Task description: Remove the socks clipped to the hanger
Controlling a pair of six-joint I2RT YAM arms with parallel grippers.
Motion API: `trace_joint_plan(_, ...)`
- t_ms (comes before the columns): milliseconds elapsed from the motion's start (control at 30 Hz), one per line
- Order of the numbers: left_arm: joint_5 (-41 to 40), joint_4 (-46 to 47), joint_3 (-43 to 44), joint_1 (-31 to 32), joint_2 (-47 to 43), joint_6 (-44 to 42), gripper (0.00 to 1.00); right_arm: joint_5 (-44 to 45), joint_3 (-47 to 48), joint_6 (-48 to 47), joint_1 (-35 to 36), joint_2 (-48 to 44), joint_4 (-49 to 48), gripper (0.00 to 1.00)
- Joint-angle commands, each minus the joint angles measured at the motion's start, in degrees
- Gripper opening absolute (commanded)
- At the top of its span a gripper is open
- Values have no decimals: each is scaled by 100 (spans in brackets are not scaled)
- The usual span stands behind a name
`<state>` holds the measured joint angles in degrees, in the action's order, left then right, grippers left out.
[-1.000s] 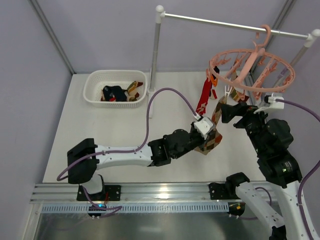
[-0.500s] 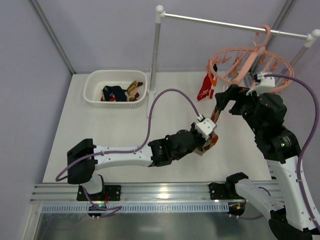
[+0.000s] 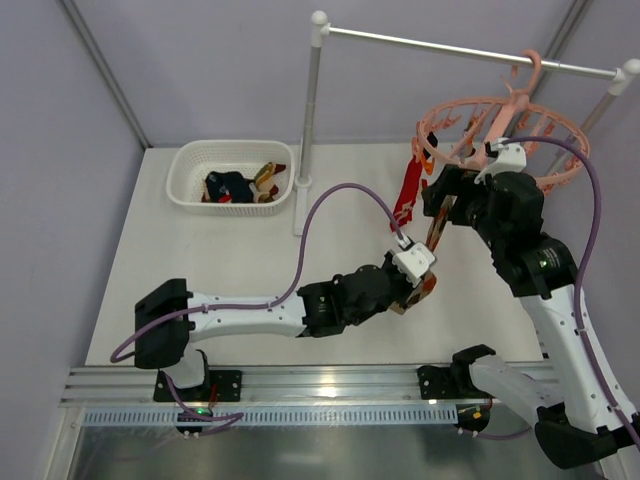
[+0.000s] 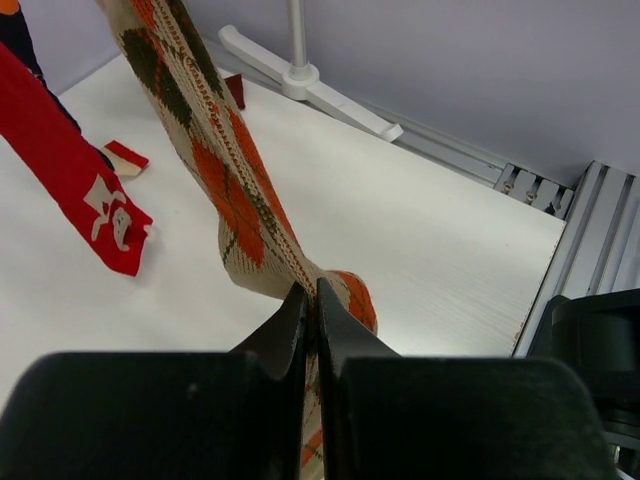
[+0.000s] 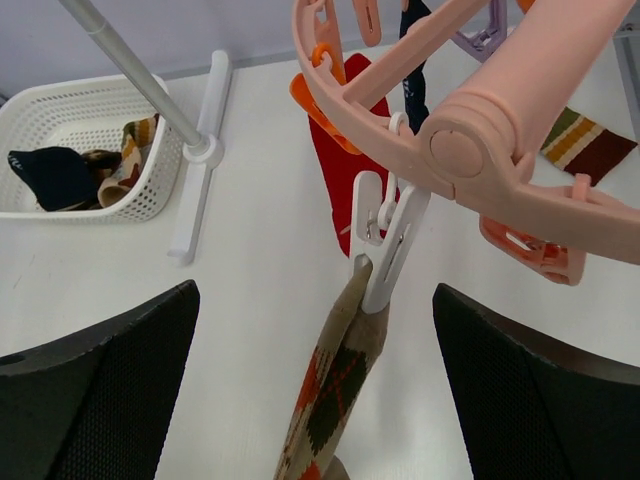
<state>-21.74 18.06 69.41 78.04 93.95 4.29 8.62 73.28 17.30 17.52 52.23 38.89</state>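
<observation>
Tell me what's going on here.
The left gripper is shut on the lower end of an argyle sock that hangs from a white clip on the pink hanger. The right gripper, open, faces that clip. A red sock is clipped on too; a few socks lie in the basket.

1. Hanger (image 3: pixel 500 130): round salmon-pink plastic ring with crossbars and a top hook. It hangs at the far right, and small pegs dangle from its rim.
2. Argyle sock (image 5: pixel 335 400): tan with orange and brown diamonds. Its top edge is held in a white peg (image 5: pixel 385 250). The body is stretched downward and nearward, and the lower end is clamped in the left gripper (image 4: pixel 312 300).
3. Red sock (image 5: pixel 355 180): hangs straight from the ring's left rim, just left of the argyle sock.
4. Striped sock (image 5: pixel 585 140): olive, tan and dark-red bands, partly hidden behind the ring.
</observation>
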Motion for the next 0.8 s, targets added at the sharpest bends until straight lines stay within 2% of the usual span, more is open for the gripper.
trace_joint_plan(0,38,-75,196,115,-176,-16,0,253,64,19,6,261,-216,98)
trace_joint_plan(200,73,-110,257,150,-149,-34,0,614,222,-7,50,569,-304,96)
trace_joint_plan(500,108,-172,310,168,-96,-43,0,1616,284,-51,217,798,-576,94)
trace_joint_plan(633,135,-172,319,168,-88,-52,0,1950,284,-51,322,956,-690,88)
trace_joint_plan(767,161,-172,302,176,-61,-25,0,2380,258,-60,471,1017,-813,77)
